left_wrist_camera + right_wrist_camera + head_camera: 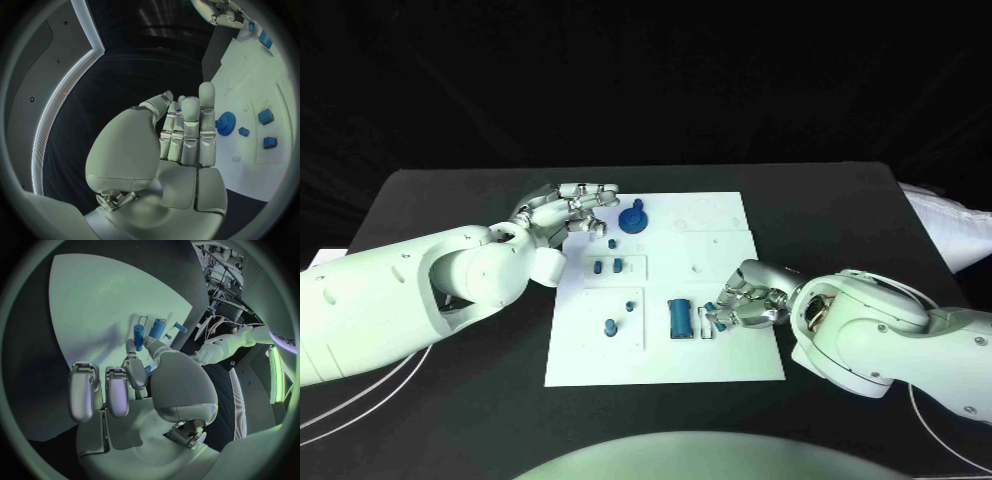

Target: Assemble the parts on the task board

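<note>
- Even overhead light was cast on the task board (pixel 711 215); the surroundings were left dark.
- Straight edges were bent and rims darkened in both wrist views.

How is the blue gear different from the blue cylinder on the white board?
The gear is round, toothed, with a stem pointing up; the cylinder is long, smooth and lies flat. The gear sits at the board's far edge beside the left hand; the cylinder lies nearer, beside the right hand. Both are blue.
</note>
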Action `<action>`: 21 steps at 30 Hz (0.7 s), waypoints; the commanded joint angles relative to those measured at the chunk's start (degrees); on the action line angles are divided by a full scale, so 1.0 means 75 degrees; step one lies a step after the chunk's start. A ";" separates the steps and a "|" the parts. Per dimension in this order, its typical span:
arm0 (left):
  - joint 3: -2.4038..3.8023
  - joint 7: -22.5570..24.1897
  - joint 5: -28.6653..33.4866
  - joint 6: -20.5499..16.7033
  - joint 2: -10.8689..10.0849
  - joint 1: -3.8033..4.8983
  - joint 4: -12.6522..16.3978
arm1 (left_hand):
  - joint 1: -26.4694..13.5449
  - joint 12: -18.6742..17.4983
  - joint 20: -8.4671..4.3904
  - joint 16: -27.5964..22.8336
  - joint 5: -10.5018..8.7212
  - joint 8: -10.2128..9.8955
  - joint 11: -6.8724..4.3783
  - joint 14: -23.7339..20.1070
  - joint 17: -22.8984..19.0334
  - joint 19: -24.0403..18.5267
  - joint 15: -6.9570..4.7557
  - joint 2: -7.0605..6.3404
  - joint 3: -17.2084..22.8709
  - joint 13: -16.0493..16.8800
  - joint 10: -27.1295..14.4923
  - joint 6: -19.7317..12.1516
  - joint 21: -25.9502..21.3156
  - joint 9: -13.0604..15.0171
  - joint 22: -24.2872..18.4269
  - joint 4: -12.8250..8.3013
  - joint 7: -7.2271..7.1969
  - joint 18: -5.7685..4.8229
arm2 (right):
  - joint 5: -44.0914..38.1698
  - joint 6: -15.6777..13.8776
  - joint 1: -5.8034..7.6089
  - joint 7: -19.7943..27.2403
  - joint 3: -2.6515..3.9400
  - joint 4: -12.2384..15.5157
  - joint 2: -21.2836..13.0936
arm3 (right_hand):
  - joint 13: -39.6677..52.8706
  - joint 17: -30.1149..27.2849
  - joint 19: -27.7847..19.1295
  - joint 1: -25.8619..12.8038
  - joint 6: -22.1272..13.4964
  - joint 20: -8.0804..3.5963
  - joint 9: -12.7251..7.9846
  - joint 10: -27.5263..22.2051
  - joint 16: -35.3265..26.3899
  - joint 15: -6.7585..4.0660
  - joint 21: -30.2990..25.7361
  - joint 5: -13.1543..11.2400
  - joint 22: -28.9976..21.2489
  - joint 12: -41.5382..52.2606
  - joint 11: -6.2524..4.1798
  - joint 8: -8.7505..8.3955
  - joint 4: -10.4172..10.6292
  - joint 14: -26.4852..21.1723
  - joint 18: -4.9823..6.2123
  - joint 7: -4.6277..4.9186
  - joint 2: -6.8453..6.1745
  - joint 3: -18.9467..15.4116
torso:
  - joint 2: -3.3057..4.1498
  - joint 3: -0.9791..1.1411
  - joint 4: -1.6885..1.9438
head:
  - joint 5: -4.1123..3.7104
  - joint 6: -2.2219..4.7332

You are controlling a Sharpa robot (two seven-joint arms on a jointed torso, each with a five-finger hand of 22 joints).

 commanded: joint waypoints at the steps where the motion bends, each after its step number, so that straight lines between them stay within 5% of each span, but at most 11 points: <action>1: 0.0004 0.0015 -0.0033 0.0142 0.0012 0.0000 0.0027 | 0.0003 0.0030 0.0017 0.0023 0.0004 0.0032 -0.0014 -0.0016 -0.0008 0.0045 -0.0017 0.0065 -0.0043 0.0008 -0.0058 -0.0028 -0.0037 -0.0011 -0.0008 0.0005 0.0005 0.0131 | 0.0086 0.0307 -0.0024 -0.0070 -0.0001 -0.0041 0.0054 | 0.0056 0.1361 0.0165 -0.0100 0.0061 -0.0053 0.0014 0.0061 0.0000 -0.0033 0.0035 0.0044 0.0218 0.0052 0.0013 0.0029 0.0070 0.0657 -0.0077 -0.0006 0.0020 -0.0008 | 0.0007 0.0002 0.0002 | 0.0011 -0.0015; 21: 0.0004 0.0001 -0.0034 0.0154 0.0015 0.0000 0.0028 | 0.0003 0.0030 0.0017 0.0023 0.0004 0.0032 -0.0014 -0.0016 -0.0008 0.0045 -0.0017 0.0065 -0.0043 0.0008 -0.0058 -0.0028 -0.0037 -0.0011 -0.0008 0.0005 0.0005 0.0131 | -0.0071 0.0495 -0.0046 -0.0101 -0.0002 -0.0161 0.0218 | 0.0213 0.1364 0.0172 -0.0207 0.0158 -0.0072 0.0058 0.0156 0.0001 -0.0057 0.0042 0.0085 0.0231 0.0261 -0.0017 0.0084 0.0149 0.0658 -0.0079 -0.0045 0.0080 -0.0061 | 0.0001 0.0001 0.0003 | 0.0016 -0.0039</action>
